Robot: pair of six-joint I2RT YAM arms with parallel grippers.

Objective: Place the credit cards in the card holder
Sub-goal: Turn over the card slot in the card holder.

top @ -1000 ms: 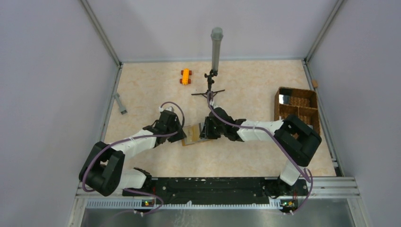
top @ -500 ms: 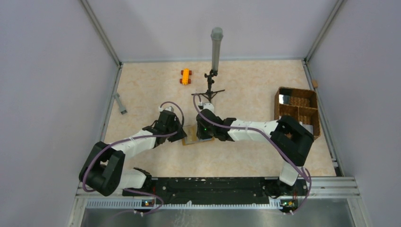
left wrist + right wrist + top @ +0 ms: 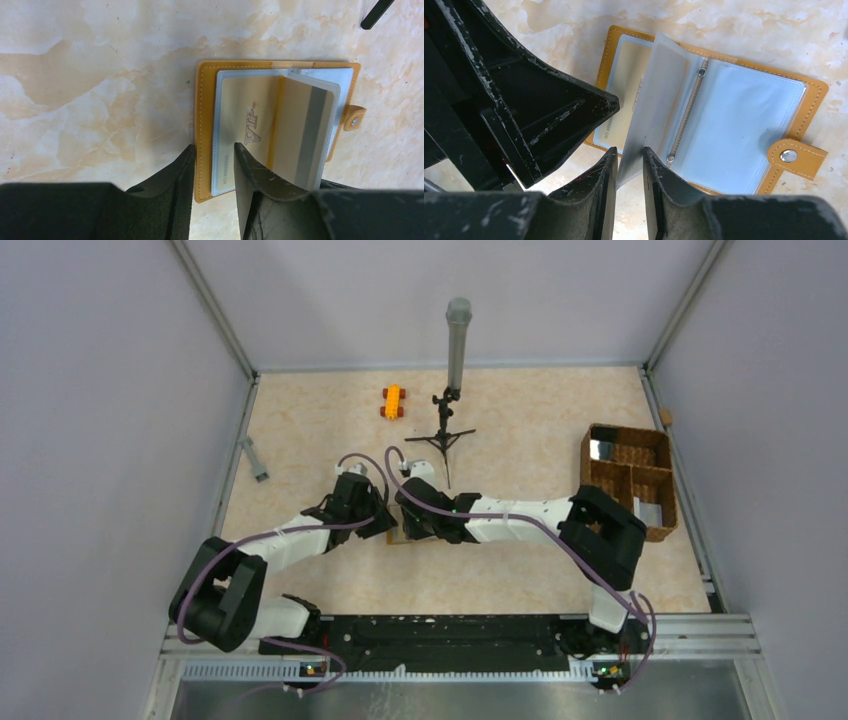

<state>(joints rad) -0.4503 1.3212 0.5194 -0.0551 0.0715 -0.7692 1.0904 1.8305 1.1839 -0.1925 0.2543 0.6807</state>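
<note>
The mustard-orange card holder lies open on the table, with clear sleeves and its snap tab at the right. A gold VIP card sits in the left sleeve. My right gripper is shut on the lower edge of a clear sleeve page of the holder, which stands tilted over the fold; it also shows in the left wrist view. My left gripper is open and straddles the holder's left cover edge, one finger over the sleeve. In the top view both grippers hide most of the holder. No pale blue card shows.
An orange toy car and a small tripod with a grey cylinder stand at the back. A wicker basket stands at the right edge. A small grey object lies at the left. A tripod leg lies near the holder.
My right gripper has moved left across the open holder toward my left gripper, turning the sleeve page. The left arm has stayed where it was.
</note>
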